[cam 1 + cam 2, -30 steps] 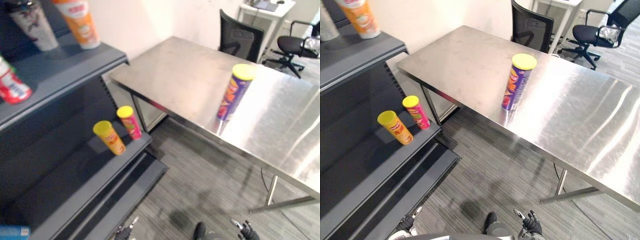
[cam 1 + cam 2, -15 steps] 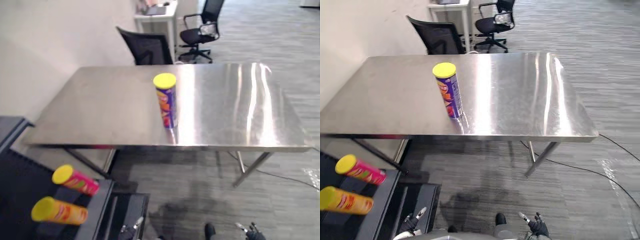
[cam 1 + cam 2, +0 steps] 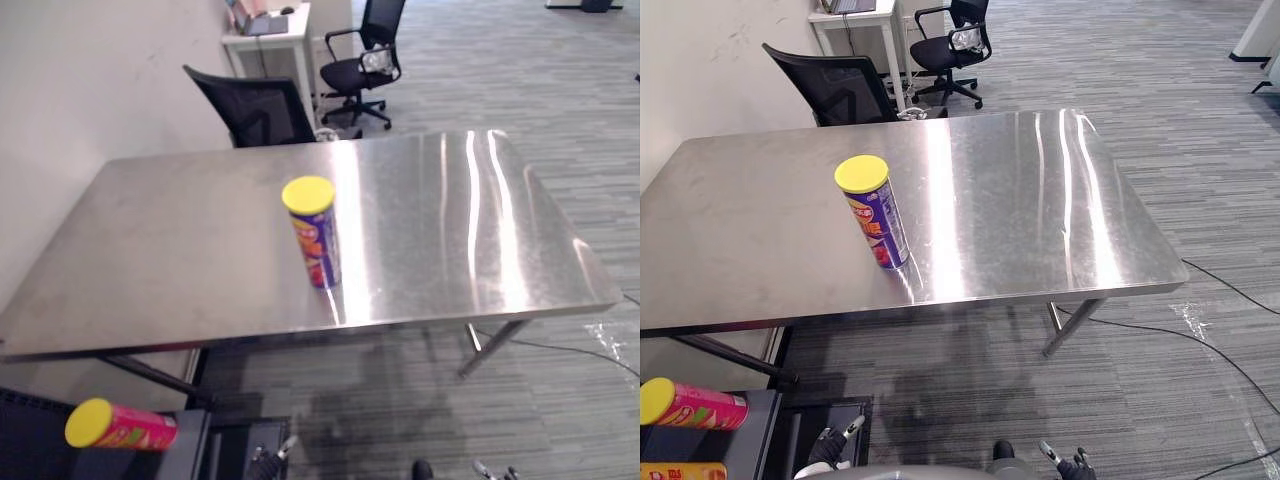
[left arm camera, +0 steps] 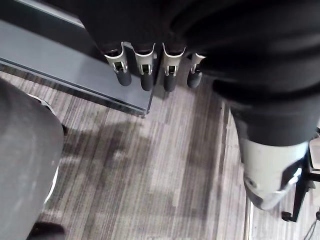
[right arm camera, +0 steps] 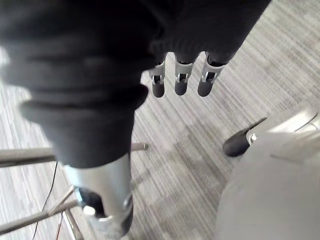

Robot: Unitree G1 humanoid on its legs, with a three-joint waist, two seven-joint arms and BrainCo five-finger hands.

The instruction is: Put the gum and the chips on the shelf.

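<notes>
A purple chips can [image 3: 313, 232] with a yellow lid stands upright on the steel table [image 3: 180, 270], close to its near edge. A pink canister [image 3: 120, 427] with a yellow lid stands on the dark shelf [image 3: 762, 420] at the lower left. An orange canister [image 3: 680, 472] stands just beside it. My left hand [image 4: 146, 75] hangs low beside the shelf's base, fingers straight and holding nothing. Over the carpet my right hand [image 5: 181, 80] hangs the same way, open and empty. Both hands are far below the can.
A black office chair [image 3: 255, 105] stands behind the table by the wall. A white desk [image 3: 265, 30] and a second chair [image 3: 360, 60] are further back. Grey carpet [image 3: 1160, 400] spreads to the right of the table.
The camera has swung right from the shelf towards the table, so the whole picture has shifted. The chips can stays where it was on the table, and both hands still hang low.
</notes>
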